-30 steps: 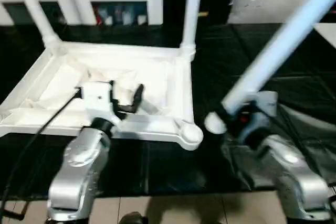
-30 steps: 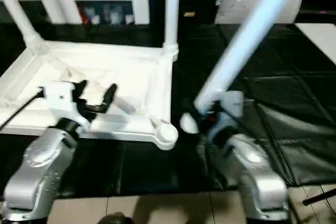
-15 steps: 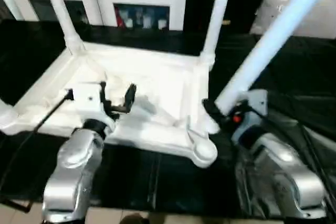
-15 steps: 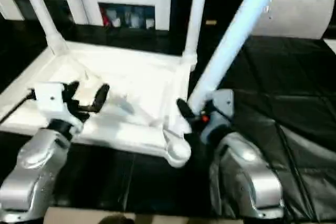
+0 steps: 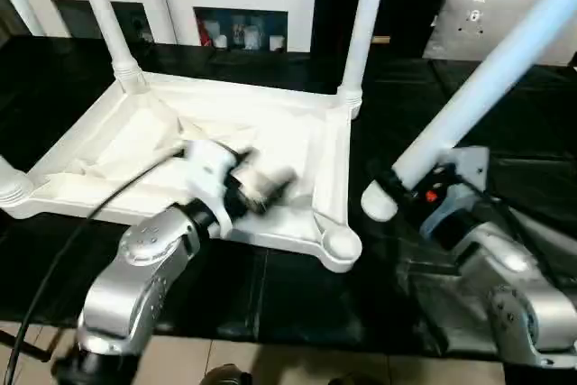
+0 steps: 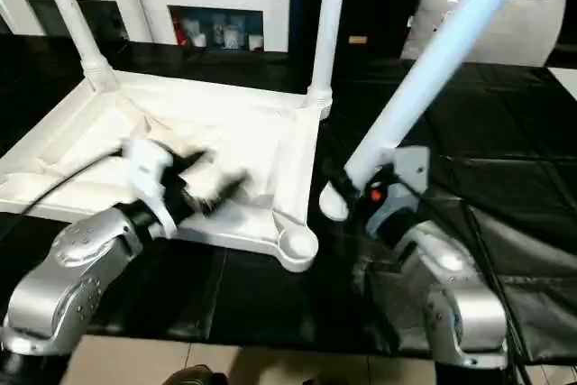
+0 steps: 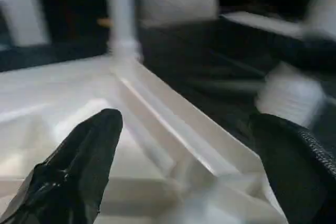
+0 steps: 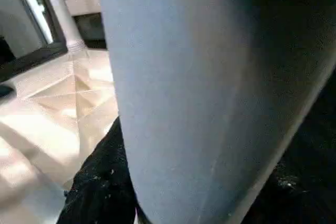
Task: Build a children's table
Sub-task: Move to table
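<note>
Left gripper (image 5: 270, 188) now swung toward the near right corner socket (image 5: 340, 245), jaws wide apart, upturned children's table (image 5: 180, 146) on the black counter (image 5: 270, 299), right gripper (image 5: 397, 188) jaws clamped on a loose leg (image 5: 478, 78), unchanged, beside that empty socket

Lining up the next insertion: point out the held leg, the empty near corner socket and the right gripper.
held leg (image 5: 478, 87), left eye view, mid-shaft.
empty near corner socket (image 5: 341, 246), left eye view, the round cup.
right gripper (image 6: 356, 185), right eye view, at the leg's lower end.
</note>
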Robot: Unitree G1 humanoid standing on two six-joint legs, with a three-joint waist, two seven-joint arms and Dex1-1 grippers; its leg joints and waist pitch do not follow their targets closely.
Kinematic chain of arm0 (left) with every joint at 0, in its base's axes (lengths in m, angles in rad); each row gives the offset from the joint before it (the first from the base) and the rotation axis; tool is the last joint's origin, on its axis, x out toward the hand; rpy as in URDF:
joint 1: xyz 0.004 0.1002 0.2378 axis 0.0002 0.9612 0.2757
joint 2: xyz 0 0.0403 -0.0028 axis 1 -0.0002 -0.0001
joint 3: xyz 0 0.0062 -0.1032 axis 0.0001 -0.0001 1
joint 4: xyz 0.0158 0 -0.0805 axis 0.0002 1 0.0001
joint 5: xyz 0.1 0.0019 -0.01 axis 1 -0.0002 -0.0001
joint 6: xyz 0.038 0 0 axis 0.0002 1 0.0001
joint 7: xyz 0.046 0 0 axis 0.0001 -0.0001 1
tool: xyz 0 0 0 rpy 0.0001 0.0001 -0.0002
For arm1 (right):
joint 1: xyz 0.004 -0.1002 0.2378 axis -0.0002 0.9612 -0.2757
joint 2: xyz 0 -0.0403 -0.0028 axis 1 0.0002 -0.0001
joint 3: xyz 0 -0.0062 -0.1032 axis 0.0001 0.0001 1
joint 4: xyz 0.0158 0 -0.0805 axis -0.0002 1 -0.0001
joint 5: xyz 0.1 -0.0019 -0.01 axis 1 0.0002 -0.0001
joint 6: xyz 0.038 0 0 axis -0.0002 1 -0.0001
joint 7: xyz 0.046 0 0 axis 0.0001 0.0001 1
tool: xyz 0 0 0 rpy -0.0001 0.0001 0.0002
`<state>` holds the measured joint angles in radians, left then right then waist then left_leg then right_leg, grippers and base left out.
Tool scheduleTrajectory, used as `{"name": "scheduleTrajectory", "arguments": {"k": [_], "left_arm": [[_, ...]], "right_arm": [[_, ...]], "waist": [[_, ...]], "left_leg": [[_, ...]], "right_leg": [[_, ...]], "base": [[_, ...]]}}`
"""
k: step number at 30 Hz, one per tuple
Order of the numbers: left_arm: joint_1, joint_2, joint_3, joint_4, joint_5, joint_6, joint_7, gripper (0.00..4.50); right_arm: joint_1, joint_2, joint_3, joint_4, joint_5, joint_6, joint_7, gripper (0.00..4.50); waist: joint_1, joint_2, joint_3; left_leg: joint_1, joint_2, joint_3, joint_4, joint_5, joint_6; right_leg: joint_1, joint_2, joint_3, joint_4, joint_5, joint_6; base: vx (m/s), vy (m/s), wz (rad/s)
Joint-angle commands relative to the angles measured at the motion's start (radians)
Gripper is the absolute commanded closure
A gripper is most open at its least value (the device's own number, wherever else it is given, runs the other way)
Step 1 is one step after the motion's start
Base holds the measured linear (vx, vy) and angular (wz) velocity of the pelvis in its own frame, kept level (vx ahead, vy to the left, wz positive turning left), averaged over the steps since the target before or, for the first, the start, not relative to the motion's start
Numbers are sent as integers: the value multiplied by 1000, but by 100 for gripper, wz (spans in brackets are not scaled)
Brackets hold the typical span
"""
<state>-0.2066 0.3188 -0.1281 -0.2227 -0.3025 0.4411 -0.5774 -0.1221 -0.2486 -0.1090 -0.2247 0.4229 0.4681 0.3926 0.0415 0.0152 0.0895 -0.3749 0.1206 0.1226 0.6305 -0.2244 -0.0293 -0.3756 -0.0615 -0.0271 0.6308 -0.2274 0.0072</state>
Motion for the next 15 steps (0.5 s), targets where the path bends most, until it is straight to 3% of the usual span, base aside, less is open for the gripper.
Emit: {"name": "scheduleTrajectory", "arguments": {"k": [1,3,4,5,8,11,15], "left_arm": [[-28,53,-40,39,13,-24,-107,34],[-58,114,-78,93,48,-85,-208,52],[-82,155,-105,134,65,-110,-286,52],[-82,155,-105,134,65,-110,-286,63],[-125,211,-174,181,76,-142,-434,96],[-174,219,-224,251,110,-196,-500,99],[-215,225,-267,326,138,-259,-561,138]], "right_arm": [[-19,-20,-17,18,-10,-36,25,259],[-27,-45,-8,28,-3,-19,56,259],[-31,-64,5,33,-1,-39,100,259],[-31,-64,5,33,-1,-39,100,259],[-38,-81,15,49,4,-33,125,259],[-41,-79,25,60,-13,-49,127,259],[-42,-71,39,63,-19,-57,123,259]], "waist": [[2,-9,-56],[10,-3,-59],[8,-4,-62],[10,-5,-62],[14,-6,-72],[23,-9,-78],[26,-10,-83]], "left_leg": [[12,87,-33,-111,-324,-45],[14,84,-27,-112,-299,-28],[8,84,-28,-113,-285,-23],[7,84,-27,-114,-278,-20],[8,89,-15,-110,-215,-2],[11,92,0,-105,-163,3],[11,95,8,-100,-108,14]], "right_leg": [[26,-93,50,-100,-389,-151],[21,-89,51,-99,-366,-153],[28,-92,50,-97,-355,-157],[27,-92,51,-98,-354,-156],[26,-91,49,-87,-242,-199],[25,-90,47,-82,-177,-217],[29,-89,43,-73,-94,-240]], "base": [[0,0,0],[0,0,0],[0,0,0],[0,0,0],[0,0,0],[0,0,0],[0,0,0]]}}
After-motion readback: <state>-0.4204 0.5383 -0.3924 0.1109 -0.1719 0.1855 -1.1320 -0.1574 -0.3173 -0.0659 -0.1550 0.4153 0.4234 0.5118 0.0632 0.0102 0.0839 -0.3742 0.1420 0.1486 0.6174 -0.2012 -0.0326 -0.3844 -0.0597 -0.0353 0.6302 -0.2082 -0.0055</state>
